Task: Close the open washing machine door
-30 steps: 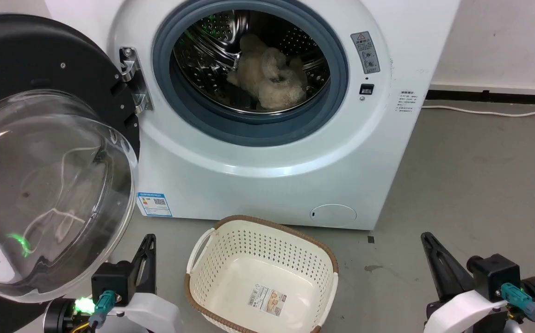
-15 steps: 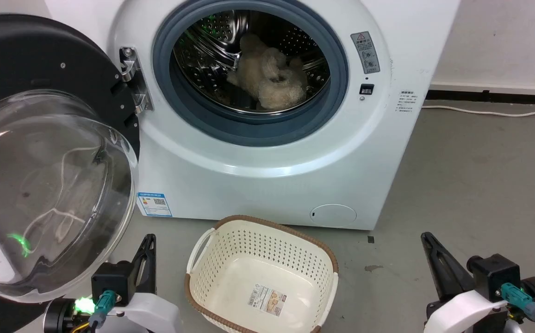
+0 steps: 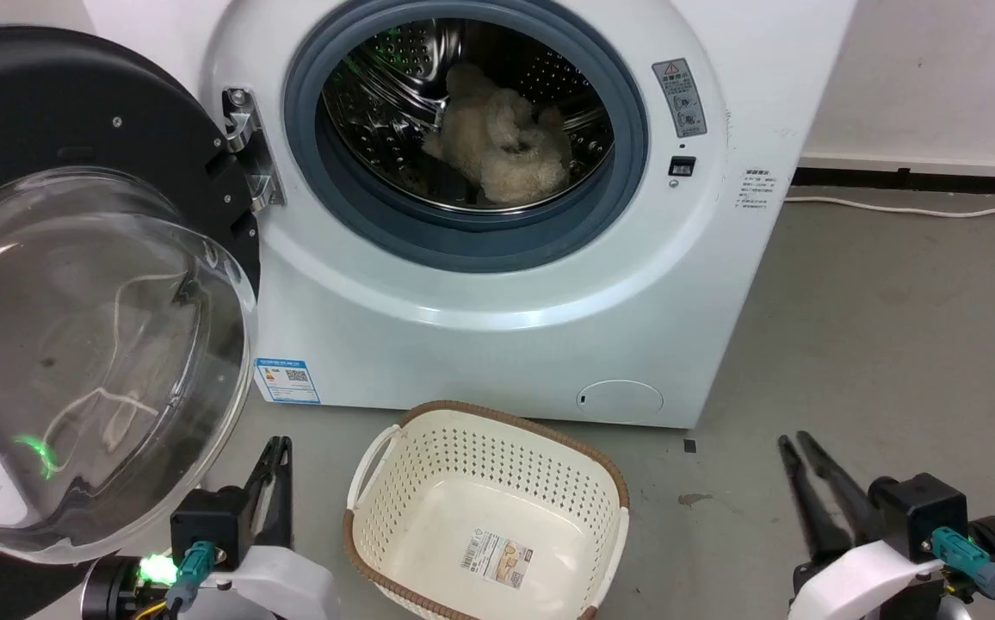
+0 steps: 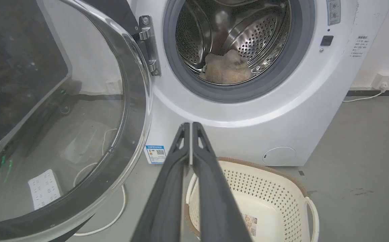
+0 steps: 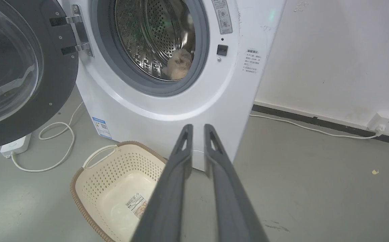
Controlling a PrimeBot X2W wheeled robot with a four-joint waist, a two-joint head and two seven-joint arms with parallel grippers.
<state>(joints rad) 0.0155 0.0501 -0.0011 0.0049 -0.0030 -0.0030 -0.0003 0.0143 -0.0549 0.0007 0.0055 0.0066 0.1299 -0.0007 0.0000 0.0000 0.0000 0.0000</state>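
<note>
The washing machine door (image 3: pixel 76 112), a glossy black ring around a bulging clear glass bowl (image 3: pixel 93 362), stands swung wide open at the left on its metal hinge (image 3: pixel 248 146). The white washing machine (image 3: pixel 480 344) shows its grey-ringed steel drum with a beige fluffy item (image 3: pixel 502 146) inside. My left gripper (image 3: pixel 278 443) is slightly open and empty, low beside the door's lower rim (image 4: pixel 80 201), apart from it. At the lower right, far from the door, my right gripper (image 3: pixel 792 439) is open by a narrow gap (image 5: pixel 198 127) with nothing in it.
A cream perforated laundry basket (image 3: pixel 485 517) sits on the grey floor right before the machine, between my grippers. A white power strip (image 5: pixel 14 146) and looped cable lie under the open door. A wall and socket (image 5: pixel 381 121) stand to the right.
Both my grippers' fingers have parted slightly from shut. The door and basket have not moved.
</note>
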